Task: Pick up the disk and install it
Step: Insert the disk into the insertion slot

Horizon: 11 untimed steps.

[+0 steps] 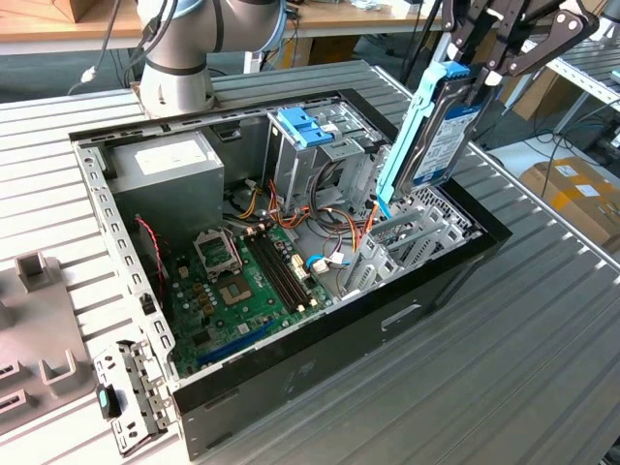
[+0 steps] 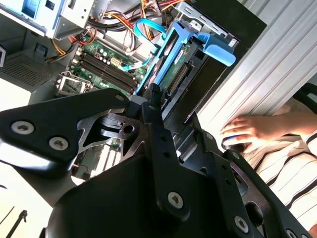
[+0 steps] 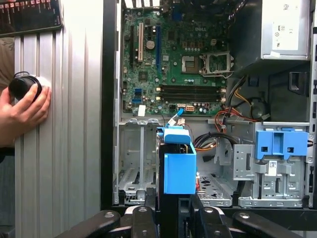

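The gripper (image 1: 477, 70) — jaws clenched on the disk (image 1: 438, 136) — holds it on edge (blue rail outward) above the open case (image 1: 320, 334), over the case's metal bay (image 1: 407, 232).

The tool (image 1: 481, 70) hangs at the exterior view's right, its 2 black linkage fingers (image 1: 542, 41) clamped on the upper end of the disk (image 1: 441, 136), holding it nearly upright. The arm (image 1: 179, 44) stands on its base at that view's left.
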Motion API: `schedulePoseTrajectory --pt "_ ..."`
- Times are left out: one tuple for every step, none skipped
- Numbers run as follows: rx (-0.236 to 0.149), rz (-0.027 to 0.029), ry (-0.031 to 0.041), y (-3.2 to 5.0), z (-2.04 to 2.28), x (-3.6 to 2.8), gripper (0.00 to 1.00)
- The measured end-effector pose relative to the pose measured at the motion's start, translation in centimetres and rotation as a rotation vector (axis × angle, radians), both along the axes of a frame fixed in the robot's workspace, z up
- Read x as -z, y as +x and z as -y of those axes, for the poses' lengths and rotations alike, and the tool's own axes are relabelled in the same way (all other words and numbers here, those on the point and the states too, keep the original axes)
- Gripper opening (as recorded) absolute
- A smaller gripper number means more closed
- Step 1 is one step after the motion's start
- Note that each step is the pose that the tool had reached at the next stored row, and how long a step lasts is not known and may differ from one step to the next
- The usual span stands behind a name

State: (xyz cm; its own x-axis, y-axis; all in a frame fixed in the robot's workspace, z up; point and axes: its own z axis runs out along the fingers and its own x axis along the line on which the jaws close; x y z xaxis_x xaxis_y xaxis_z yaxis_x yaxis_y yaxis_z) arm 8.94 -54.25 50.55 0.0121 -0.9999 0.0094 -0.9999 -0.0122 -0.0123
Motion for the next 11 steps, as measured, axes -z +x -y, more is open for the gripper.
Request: schedulePoseTrajectory --pt "0.0 0.0 0.0001 0.0 0.0 0.09 0.35" --pt "0.0 0.0 0.0 0.0 0.0 0.09 0.35" --pt "0.0 0.0 -0.0001 0.0 0.0 0.63 0.35" --pt "0.0 0.0 -0.0001 0.0 0.0 1.19 0.35" --pt "0.0 0.0 -0.0001 0.0 0.0 1.19 0.35" --pt "0.0 0.0 -0.0001 0.0 0.0 1.2 0.35" --pt "0.0 0.0 -0.0001 0.0 0.0 1.2 0.35" --pt "0.0 0.0 -0.0001 0.0 0.0 1.21 0.35" --pt "0.0 0.0 -0.0001 0.0 0.0 1.22 0.35" --pt "0.0 0.0 0.0 0.0 0.0 1.23 0.35" --pt "0.0 0.0 -0.0001 0.0 0.0 1.23 0.35"
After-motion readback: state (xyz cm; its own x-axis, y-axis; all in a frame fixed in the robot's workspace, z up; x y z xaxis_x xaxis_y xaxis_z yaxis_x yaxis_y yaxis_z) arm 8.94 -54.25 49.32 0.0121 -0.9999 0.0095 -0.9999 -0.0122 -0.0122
